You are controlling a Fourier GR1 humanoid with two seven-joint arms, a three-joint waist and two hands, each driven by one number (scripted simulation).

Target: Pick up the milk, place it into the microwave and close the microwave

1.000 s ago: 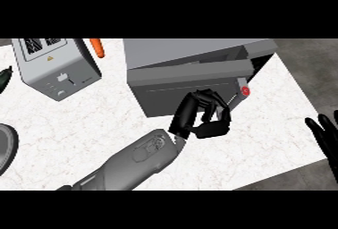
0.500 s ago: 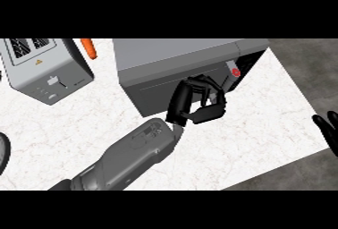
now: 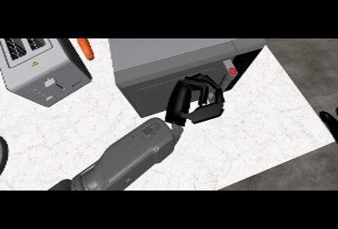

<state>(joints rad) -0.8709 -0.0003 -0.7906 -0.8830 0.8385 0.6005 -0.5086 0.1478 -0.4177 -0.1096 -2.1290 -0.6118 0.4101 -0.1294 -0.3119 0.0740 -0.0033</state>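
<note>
– Two hands, do we see both?
– We do. Our left hand (image 3: 198, 103) is up against the front of the microwave (image 3: 171, 56), fingers curled in on themselves, with nothing in them that we can see. Its grey forearm (image 3: 132, 156) comes in from the lower left across the counter (image 3: 264, 120).
– And our right?
– Only a black sliver of the right hand (image 3: 331, 126) at the view's right edge; we cannot tell whether it is open.
– Where is the milk?
– We cannot see it anywhere. The microwave's door (image 3: 148, 87) looks flush with the body, and our left hand is just beside the red button (image 3: 232, 70).
– Anything else?
– Our toaster (image 3: 40, 67) sits at the upper left, an orange thing (image 3: 85, 48) just beside it.
</note>
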